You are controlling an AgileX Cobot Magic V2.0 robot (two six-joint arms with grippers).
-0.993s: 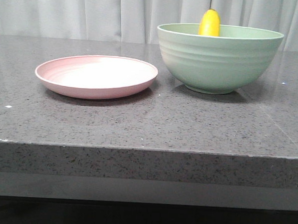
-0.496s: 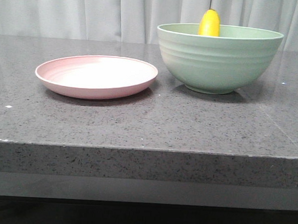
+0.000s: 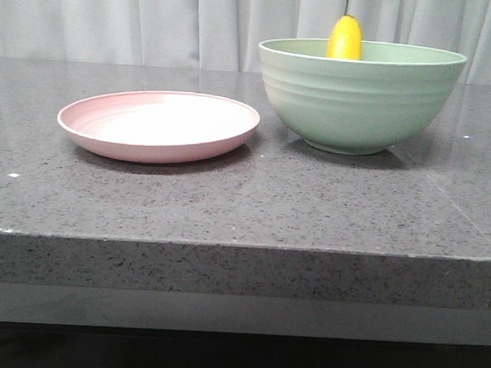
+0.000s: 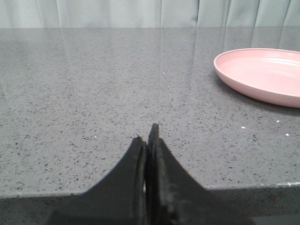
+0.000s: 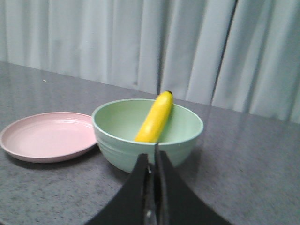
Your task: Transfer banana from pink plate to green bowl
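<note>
On the grey stone counter (image 3: 228,208), both arms sit low, left pincer (image 4: 147,140) and right pincer (image 5: 152,161) apparently pressed together, empty.

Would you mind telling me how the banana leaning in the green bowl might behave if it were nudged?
The banana leans on the green bowl's rim, tip above it, so it would likely slide sideways. Its smooth curved skin suggests it could roll. It looks rigid, unlikely to flop.

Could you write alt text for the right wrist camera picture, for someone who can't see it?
A yellow banana leans inside a green bowl, its tip above the rim. An empty pink plate sits beside the bowl on a grey table; the closed right gripper is in the foreground.
</note>
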